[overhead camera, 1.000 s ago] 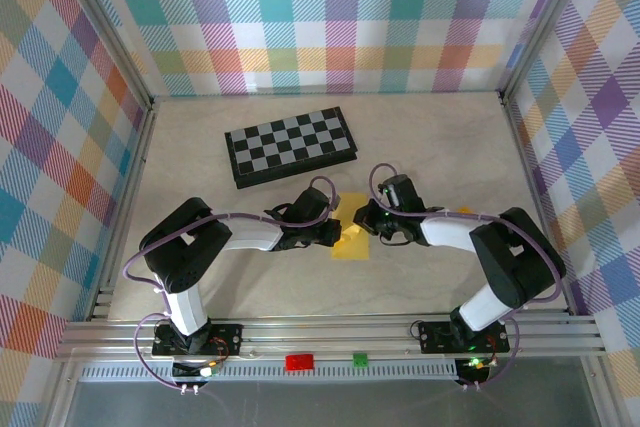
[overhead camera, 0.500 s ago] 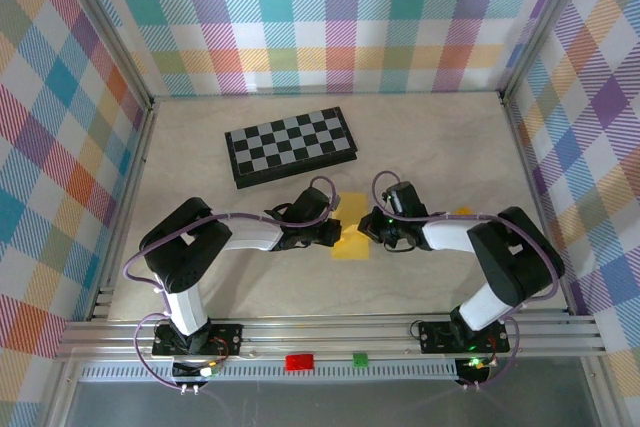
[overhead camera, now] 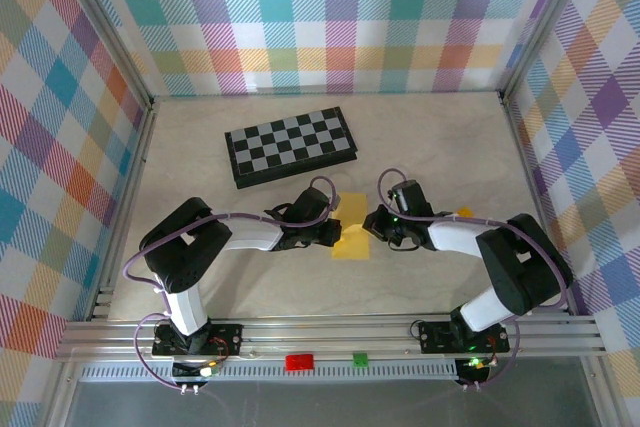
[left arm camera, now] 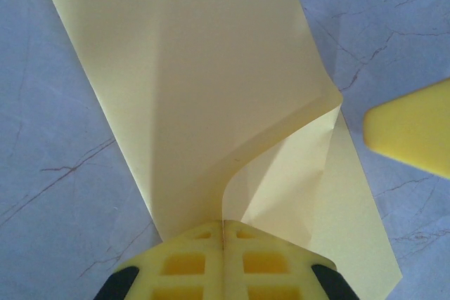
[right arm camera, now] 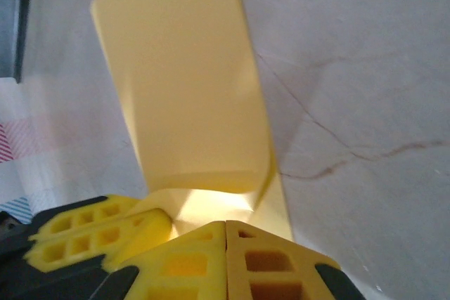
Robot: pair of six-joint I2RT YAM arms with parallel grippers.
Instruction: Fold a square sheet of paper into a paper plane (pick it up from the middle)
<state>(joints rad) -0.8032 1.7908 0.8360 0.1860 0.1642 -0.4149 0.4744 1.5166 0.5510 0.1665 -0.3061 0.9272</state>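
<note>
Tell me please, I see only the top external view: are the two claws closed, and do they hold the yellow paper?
Observer: In the left wrist view, the left claw is shut. Its tips meet at the near edge of the square sheet of paper.
Operator: And the right one?
Observer: In the right wrist view, the right claw is shut too. The sheet stands clear of its tips, so it isn't pinched there.
Operator: Is the paper flat?
Observer: No. It curls upward in front of the right claw, and the left wrist view shows one flap lifted off the table.
</note>
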